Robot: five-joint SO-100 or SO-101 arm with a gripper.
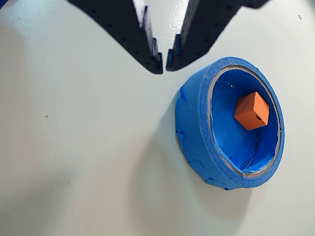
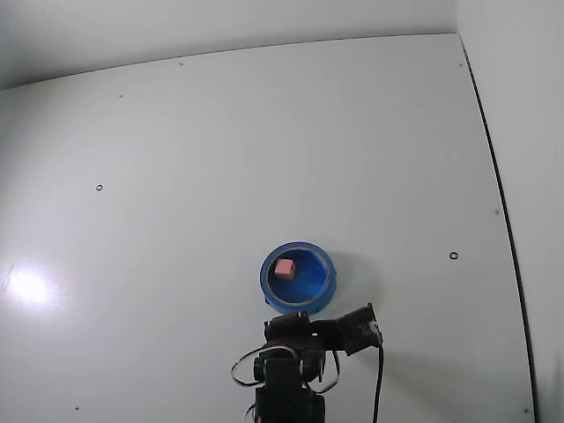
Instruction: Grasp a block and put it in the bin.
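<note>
The block (image 1: pixel 251 110) is sitting inside the bin (image 1: pixel 197 115), resting on the blue floor toward the far wall as the wrist view shows it, and in the fixed view it's a small pink square (image 2: pixel 285 268) in the upper-left part of the bin (image 2: pixel 317 295). The gripper (image 1: pixel 164 62) is just outside the bin's rim, below it in the fixed view, over bare table (image 1: pixel 74 147), fingertips nearly touching with only a thin gap and nothing held.

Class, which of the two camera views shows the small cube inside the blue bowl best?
The wrist view: the block fills only a small part of the picture, but its faces and edges are distinct, and it clearly lies inside the bin. The fixed view shows only a tiny pinkish square in the bin.
</note>
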